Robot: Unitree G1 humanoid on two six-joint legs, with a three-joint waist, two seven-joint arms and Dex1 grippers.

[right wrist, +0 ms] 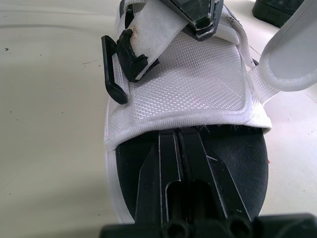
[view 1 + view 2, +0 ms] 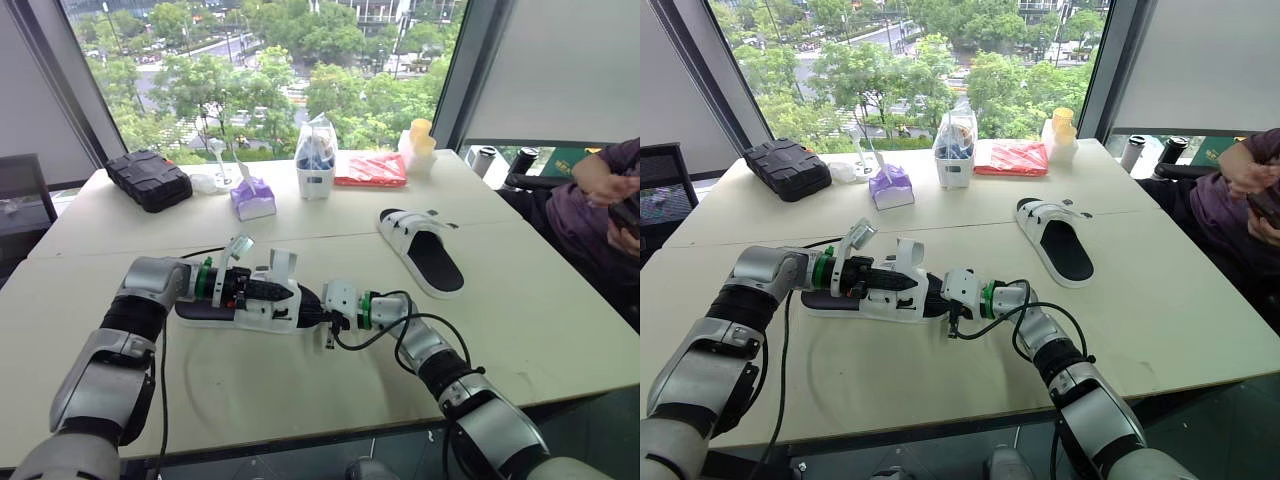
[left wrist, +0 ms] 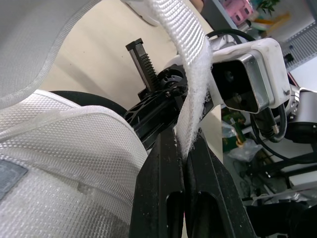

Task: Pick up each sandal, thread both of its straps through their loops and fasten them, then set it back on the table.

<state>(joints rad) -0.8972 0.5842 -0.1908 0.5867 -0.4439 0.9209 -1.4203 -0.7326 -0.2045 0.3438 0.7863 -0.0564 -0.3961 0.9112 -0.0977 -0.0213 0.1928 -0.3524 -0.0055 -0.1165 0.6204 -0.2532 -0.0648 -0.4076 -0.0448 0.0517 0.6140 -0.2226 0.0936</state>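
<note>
Right gripper [image 1: 179,135], fingers closed, rests on the sandal's [image 2: 265,312] toe at 3 o'clock; left gripper [image 3: 181,148], at 9 o'clock, pinches its strap [image 3: 190,59]. Sandal lies 9-to-3 on the worktop [image 2: 300,400].

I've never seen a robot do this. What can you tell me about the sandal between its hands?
The sandal lies flat on the table: white mesh upper, black footbed, black plastic buckle. The left gripper pinches its white webbing strap, unfastened and raised; the right gripper, shut, sits at one end, over the footbed.

Near sandal [image 2: 262,308] unstrapped; far sandal [image 2: 432,260] flat
</note>
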